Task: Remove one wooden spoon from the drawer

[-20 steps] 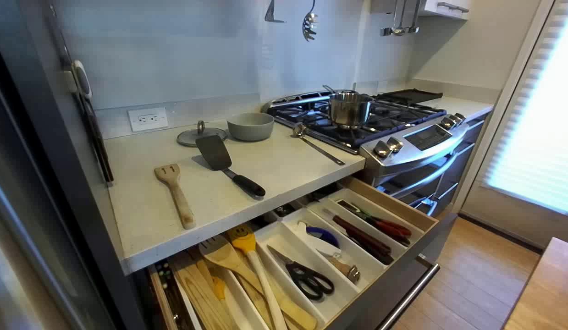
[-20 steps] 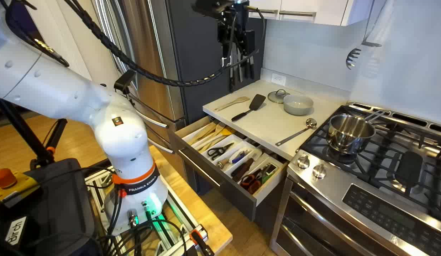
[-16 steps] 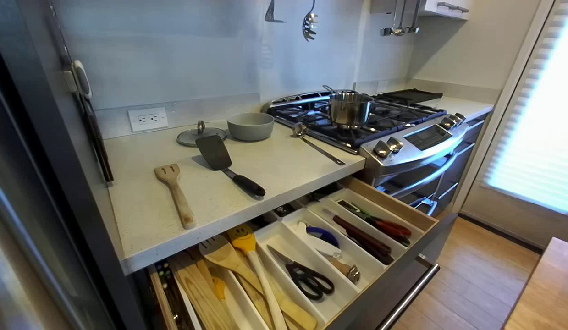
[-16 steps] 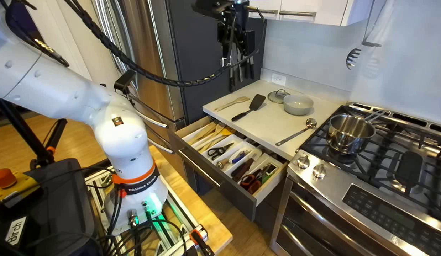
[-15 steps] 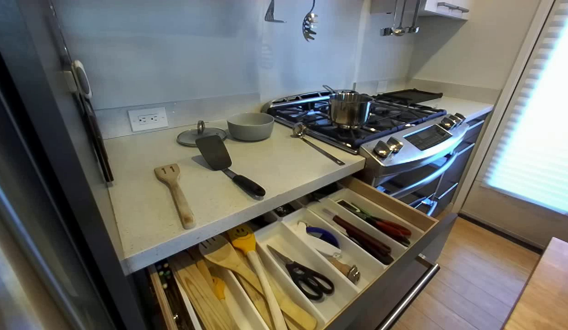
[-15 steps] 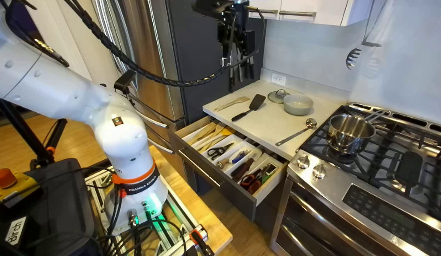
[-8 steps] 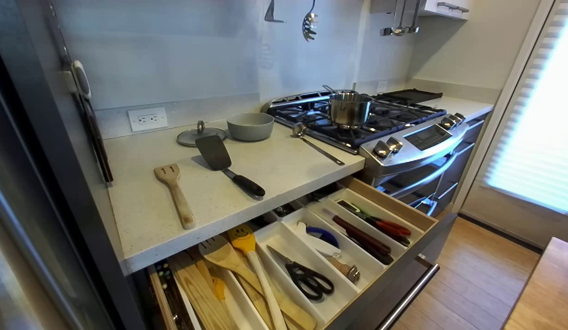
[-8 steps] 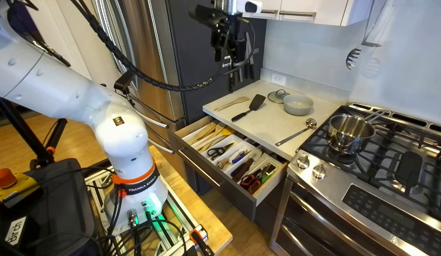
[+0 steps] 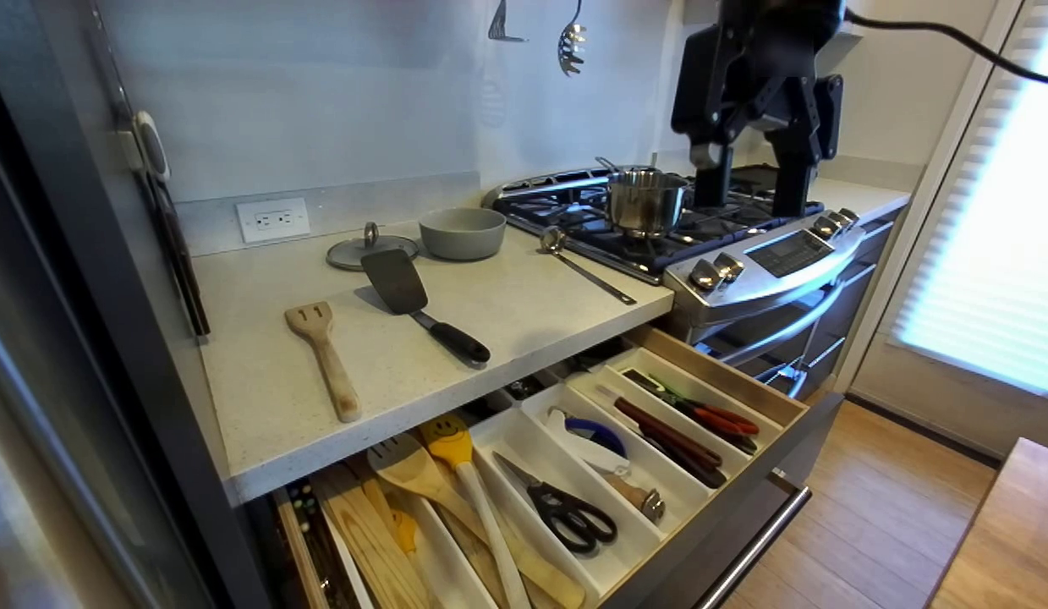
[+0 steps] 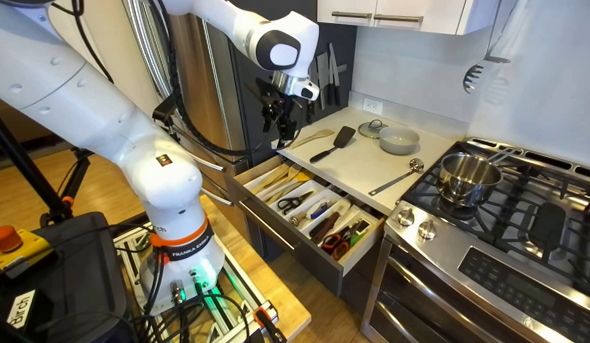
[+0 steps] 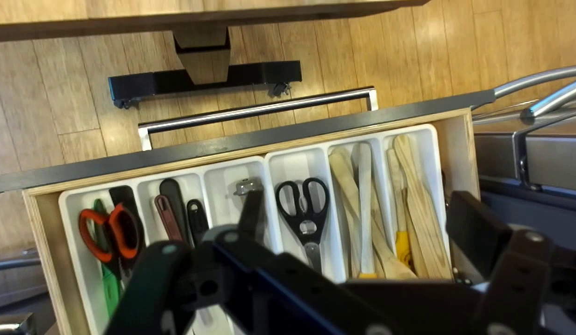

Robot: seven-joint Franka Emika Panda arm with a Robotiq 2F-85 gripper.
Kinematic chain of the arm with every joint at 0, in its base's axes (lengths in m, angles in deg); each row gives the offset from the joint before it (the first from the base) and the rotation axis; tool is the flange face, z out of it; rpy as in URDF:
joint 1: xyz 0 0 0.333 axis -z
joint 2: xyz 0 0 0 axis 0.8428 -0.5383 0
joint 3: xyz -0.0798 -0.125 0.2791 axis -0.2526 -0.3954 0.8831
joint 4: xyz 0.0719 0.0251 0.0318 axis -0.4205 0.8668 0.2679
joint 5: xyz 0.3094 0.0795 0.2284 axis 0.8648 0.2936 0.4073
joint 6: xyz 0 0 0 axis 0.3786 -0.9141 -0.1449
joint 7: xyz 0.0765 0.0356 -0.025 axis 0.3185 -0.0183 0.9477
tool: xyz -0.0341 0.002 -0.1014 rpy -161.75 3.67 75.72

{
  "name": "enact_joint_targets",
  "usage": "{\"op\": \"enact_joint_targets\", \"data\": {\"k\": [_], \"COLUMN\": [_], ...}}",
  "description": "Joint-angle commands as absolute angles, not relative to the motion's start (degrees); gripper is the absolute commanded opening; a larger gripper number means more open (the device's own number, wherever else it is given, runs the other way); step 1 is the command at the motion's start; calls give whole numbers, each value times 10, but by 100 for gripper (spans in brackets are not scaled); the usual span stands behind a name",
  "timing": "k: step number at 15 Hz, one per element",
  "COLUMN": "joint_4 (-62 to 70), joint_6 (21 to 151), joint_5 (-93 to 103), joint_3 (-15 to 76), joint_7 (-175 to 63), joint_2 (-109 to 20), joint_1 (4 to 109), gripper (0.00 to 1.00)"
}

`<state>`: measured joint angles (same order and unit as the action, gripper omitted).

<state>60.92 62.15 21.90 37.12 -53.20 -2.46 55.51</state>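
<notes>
Plank kitchen floor (image 11: 399,51) and pulled-out drawer (image 11: 250,138) seen below gripper (image 9: 750,199) (fingers (image 9: 790,191) held well apart); black scissors (image 11: 310,239), wooden utensils (image 11: 421,209) framed between fingers in wrist view.

Five things on the bench (image 9: 507,309)
Two spatulas (image 9: 395,282), one bowl (image 9: 463,238), one lid (image 9: 349,255), one ladle (image 9: 591,272); the stove (image 10: 485,239) has one pot (image 9: 646,205), the drawer (image 10: 311,259) one black-handled scissors (image 9: 545,499).

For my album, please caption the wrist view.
Looking past the open end effector into a drawer of wooden utensils and scissors.
</notes>
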Motion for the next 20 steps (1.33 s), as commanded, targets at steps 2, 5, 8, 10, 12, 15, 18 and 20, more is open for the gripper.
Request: {"op": "enact_joint_targets", "data": {"k": [2, 5, 8, 10, 12, 15, 18, 20], "joint_4": [601, 597, 643, 671, 690, 683, 626, 579], "joint_6": [622, 620, 742, 828, 913, 1037, 1102, 1083], "joint_5": [217, 217, 215, 170, 167, 182, 188, 189], "joint_3": [368, 364, 397, 432, 453, 466, 461, 464], "joint_7": [-533, -533, -542, -559, -570, -574, -566, -562], "joint_2": [-30, -17, -58, -107, -169, -288, -397, -466], "joint_1": [553, 555, 538, 532, 513, 485, 480, 483], "gripper": [100, 100, 100, 100, 100, 100, 100, 100]}}
